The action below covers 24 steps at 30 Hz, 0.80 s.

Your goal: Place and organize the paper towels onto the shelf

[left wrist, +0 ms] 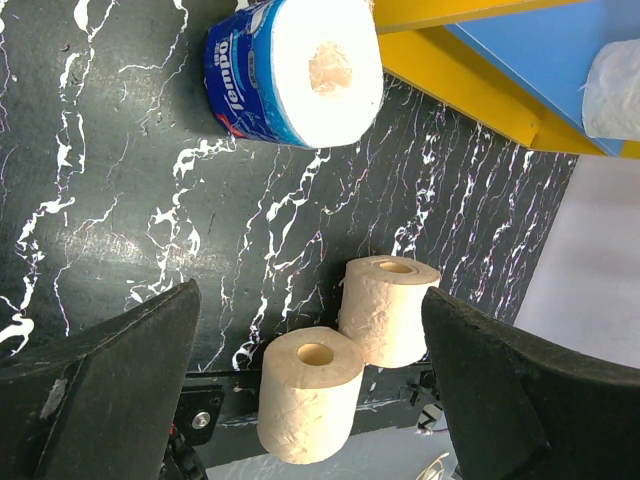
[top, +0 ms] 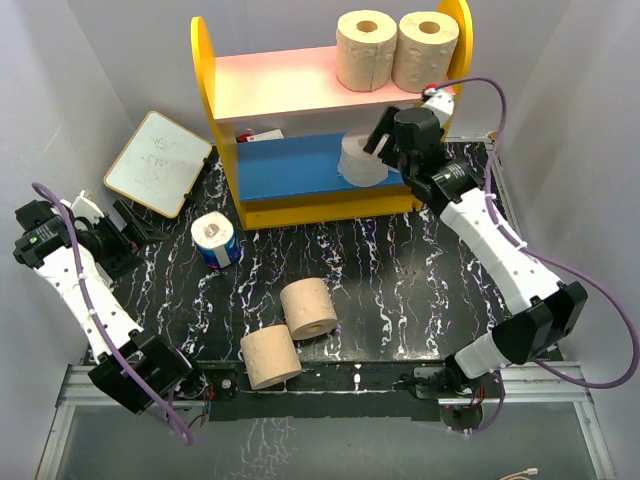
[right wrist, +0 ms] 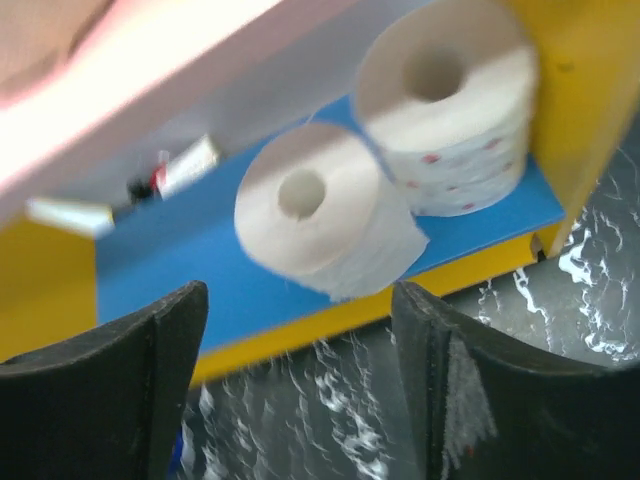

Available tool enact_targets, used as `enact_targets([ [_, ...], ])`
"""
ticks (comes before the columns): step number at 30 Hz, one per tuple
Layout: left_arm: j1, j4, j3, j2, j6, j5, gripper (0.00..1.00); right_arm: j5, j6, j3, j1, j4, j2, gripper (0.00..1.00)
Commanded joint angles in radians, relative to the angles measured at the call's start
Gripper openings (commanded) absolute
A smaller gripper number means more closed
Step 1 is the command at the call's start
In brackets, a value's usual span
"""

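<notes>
The right gripper (right wrist: 297, 300) is wide open and holds nothing. Just ahead of it a soft white roll (right wrist: 320, 210) sits on the smooth blue board (right wrist: 170, 270) of the shelf (top: 205, 60). A second roll (right wrist: 450, 110) is behind, snug against the yellow side (right wrist: 590, 80), I think to save room. The left gripper (left wrist: 310, 300) gapes empty too; ahead of it a tan roll (left wrist: 310, 390), its twin (left wrist: 390, 310) and a shiny blue-wrapped roll (left wrist: 300, 70) wait on the table (left wrist: 100, 150).
</notes>
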Motion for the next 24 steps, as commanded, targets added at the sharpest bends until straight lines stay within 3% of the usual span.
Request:
enact_targets([
  [1,0.005,-0.013,-0.012,-0.036,0.001,0.027,0.91,-0.554,-0.553,-0.112,0.001,0.101,-0.071,0.93],
  [2,0.006,-0.012,-0.018,-0.047,-0.001,0.027,0.91,-0.684,-0.675,-0.153,0.001,0.07,-0.098,0.98],
  [4,0.006,-0.006,-0.03,-0.061,-0.003,0.024,0.91,-0.769,-0.857,-0.25,0.002,0.017,-0.163,0.99],
  [7,0.006,-0.001,-0.043,-0.07,-0.002,0.027,0.91,-0.661,-1.006,-0.394,-0.007,0.014,-0.259,0.98],
  [9,0.006,-0.003,-0.043,-0.069,-0.001,0.03,0.91,-0.697,-1.145,-0.455,-0.021,-0.056,-0.302,0.98],
  [12,0.005,-0.002,-0.048,-0.072,0.001,0.034,0.91,-1.009,-1.365,-0.478,-0.023,-0.345,-0.323,0.98],
  [14,0.006,0.002,-0.058,-0.077,-0.001,0.034,0.91,-1.146,-1.375,-0.484,-0.007,-0.41,-0.321,0.98],
  [16,0.006,0.005,-0.064,-0.08,-0.001,0.034,0.91,-1.184,-1.351,-0.476,0.031,-0.404,-0.307,0.98],
  [24,0.006,0.012,-0.067,-0.112,-0.017,-0.01,0.91,-0.95,-1.299,-0.493,0.387,-0.276,-0.177,0.98],
])
